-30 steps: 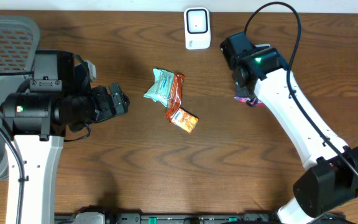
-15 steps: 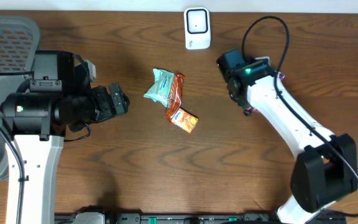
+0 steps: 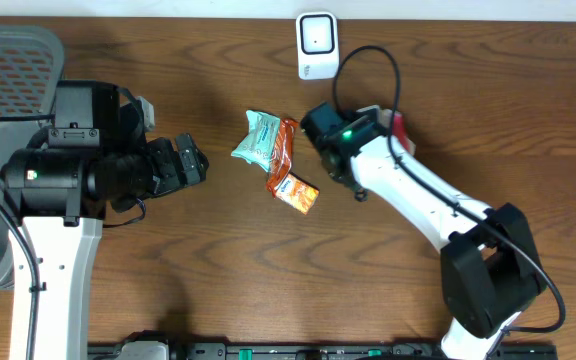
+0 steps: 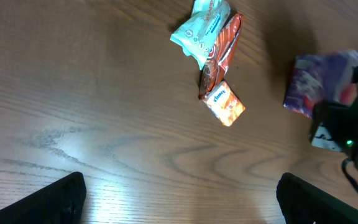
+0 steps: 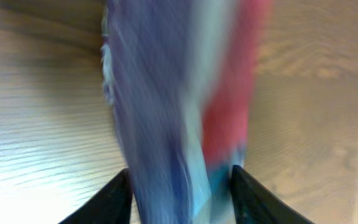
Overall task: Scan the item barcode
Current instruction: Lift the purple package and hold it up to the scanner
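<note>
Though perhaps loose, packet [image 4: 319,84] nearer snacks [image 3: 286,150].

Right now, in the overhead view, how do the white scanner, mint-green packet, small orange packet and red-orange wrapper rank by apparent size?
1. white plastic barcode scanner
2. mint-green crinkled packet
3. small square orange packet and long red-orange wrapper: they look too alike to rank.
</note>
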Controlling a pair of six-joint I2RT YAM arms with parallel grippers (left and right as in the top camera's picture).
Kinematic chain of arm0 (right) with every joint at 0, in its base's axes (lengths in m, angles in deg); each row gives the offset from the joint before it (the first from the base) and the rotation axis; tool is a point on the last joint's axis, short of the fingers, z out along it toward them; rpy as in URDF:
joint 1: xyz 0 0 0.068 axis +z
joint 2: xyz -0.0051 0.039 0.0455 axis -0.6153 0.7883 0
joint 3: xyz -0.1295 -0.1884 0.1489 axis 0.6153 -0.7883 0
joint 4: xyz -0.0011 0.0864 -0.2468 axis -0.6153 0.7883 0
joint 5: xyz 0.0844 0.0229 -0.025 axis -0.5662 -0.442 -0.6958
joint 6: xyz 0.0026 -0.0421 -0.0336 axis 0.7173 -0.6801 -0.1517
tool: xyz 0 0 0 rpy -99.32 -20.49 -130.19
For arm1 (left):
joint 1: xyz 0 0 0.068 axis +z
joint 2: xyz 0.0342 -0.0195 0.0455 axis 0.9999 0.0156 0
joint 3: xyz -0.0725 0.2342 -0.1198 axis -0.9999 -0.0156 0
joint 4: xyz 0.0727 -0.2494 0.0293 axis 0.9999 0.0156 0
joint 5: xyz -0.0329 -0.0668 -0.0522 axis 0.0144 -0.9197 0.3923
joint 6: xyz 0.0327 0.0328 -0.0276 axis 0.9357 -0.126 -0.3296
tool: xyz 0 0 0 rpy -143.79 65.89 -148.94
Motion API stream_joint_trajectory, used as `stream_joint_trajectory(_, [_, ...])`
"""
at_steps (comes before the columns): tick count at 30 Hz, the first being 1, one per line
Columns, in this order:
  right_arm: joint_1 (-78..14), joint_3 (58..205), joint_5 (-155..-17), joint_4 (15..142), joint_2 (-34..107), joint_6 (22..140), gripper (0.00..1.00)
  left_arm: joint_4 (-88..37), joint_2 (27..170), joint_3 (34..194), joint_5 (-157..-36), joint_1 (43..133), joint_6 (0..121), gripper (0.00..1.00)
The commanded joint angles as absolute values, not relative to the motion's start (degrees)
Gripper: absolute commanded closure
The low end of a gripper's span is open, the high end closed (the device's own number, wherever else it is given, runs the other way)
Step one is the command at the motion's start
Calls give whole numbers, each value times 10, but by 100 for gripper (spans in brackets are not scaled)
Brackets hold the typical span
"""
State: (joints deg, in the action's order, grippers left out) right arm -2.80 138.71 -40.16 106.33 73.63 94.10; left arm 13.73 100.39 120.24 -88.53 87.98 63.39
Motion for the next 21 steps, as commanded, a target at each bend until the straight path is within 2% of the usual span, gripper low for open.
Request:
stream_joint_trajectory(1, [-6, 1387, -451, 1042, 743, 945, 51, 140, 1003, 1209, -884, 883, 635, 2])
stream_joint_trajectory(3, [2, 1393, -484, 1022, 743, 945, 45, 140, 1003, 1209, -884, 883, 635, 2])
stream_joint_trajectory(5, [4, 1413, -501, 1019, 743, 945, 28, 139, 1003, 1209, -884, 883, 635, 2])
stream_joint_trajectory(10, [-25, 1520, -517, 1087, 743, 945, 15, 140, 1003, 1209, -884, 883, 635, 2])
stream_joint_trajectory(15, [-109, 1618, -643, 1150, 743, 878, 13, 140, 1003, 1209, -884, 883, 635, 2])
stream_joint_trajectory(21, [-233, 1608, -860, 1147, 750, 788, 12, 140, 1003, 1209, -884, 883, 635, 2])
